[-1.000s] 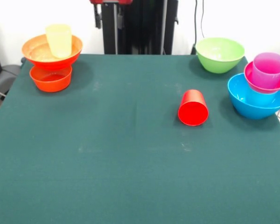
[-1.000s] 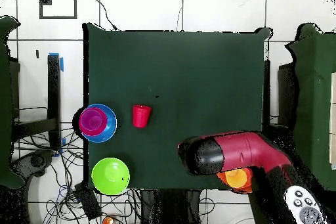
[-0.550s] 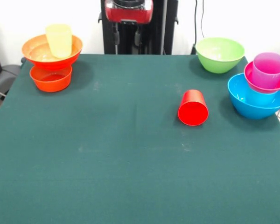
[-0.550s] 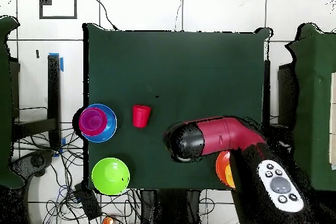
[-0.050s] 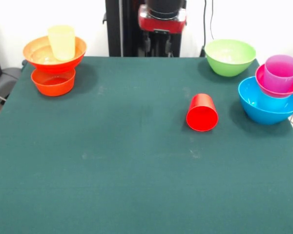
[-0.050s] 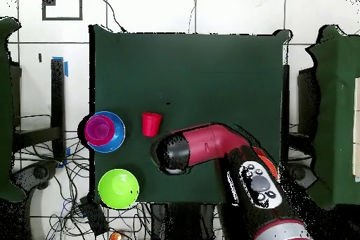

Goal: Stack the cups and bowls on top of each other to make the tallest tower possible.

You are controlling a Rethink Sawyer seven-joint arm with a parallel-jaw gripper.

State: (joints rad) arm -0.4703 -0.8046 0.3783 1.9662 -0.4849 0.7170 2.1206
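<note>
**Cups and bowls sitting in three groups while the arm is reaching in over the counter**

Nearest on the green counter (image 5: 112,185), a wide stretch of cloth is lying bare. Beyond it, right of centre, the red cup (image 5: 202,113) is lying on its side with its mouth facing the front camera; from overhead it (image 6: 150,124) is showing just beside the blue bowl.

At the right edge, the large blue bowl (image 5: 269,105) is standing upright and carrying the small magenta bowl (image 5: 278,83), which is sitting tilted in it. The purple cup (image 5: 282,72) is standing upright inside the magenta bowl. A pale blue shape is showing under the magenta bowl, inside the blue one; whether it is a cup cannot be told.

Farther back on the left, a small orange bowl (image 5: 52,82) is resting on the counter, with the wide orange bowl (image 5: 46,54) sitting on top of it and the yellow cup (image 5: 62,42) standing upright in that wide bowl.

At the far right corner, one lime green bowl (image 5: 230,56) is standing alone, well apart from the other groups.

Reaching in from the far side, the red and black arm (image 6: 204,147) is hanging above the counter, between the orange stack and the green bowl. The pincer (image 5: 161,43) is showing only as dark parts under the red head, and whether it is open or closed cannot be told; nothing is visible in its grasp.
</note>
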